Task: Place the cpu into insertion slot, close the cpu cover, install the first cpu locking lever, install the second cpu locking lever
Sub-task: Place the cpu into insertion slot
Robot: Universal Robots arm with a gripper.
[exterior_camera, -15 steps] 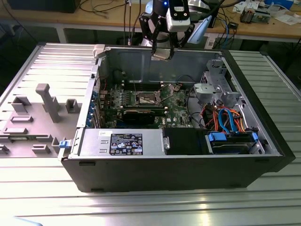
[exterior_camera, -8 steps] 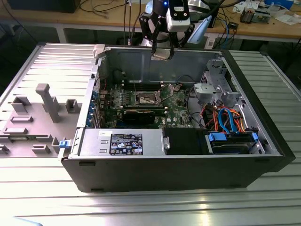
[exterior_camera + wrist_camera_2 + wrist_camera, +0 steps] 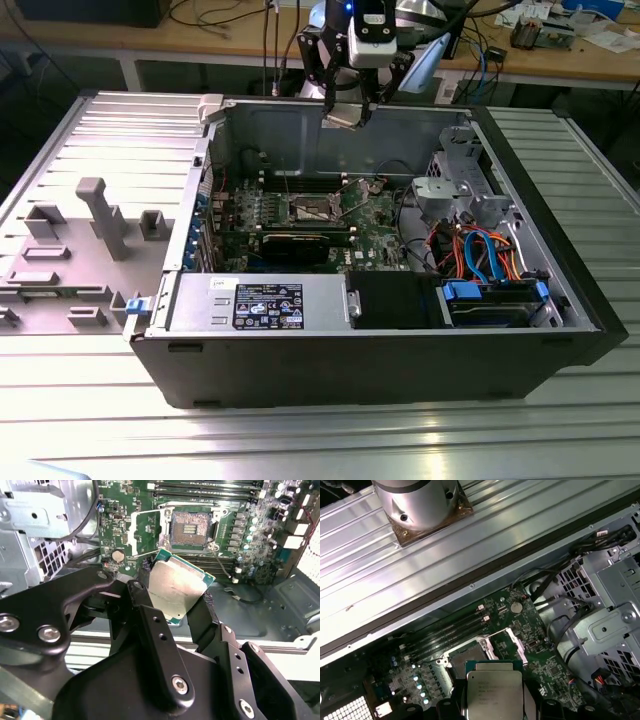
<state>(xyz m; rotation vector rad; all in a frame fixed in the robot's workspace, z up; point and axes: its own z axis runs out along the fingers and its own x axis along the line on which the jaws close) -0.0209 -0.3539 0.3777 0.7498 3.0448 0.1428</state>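
**Chip in my hand, high over the bare socket**

The open computer case lies on the ribbed surface, with its motherboard flat inside. On that board the insertion slot sits bare, and the cpu cover is tipped open beside it. My hand is clamped on two opposite edges of the cpu, well above the slot near the case's far wall. I judge the chip light, stiff and thin, with a slick metal top and a delicate underside, so I grip the edges only.

The cpu has a silver-grey top edged in green; the gripper is black. The insertion slot is dark-centred with a silvery rim, on a green motherboard.
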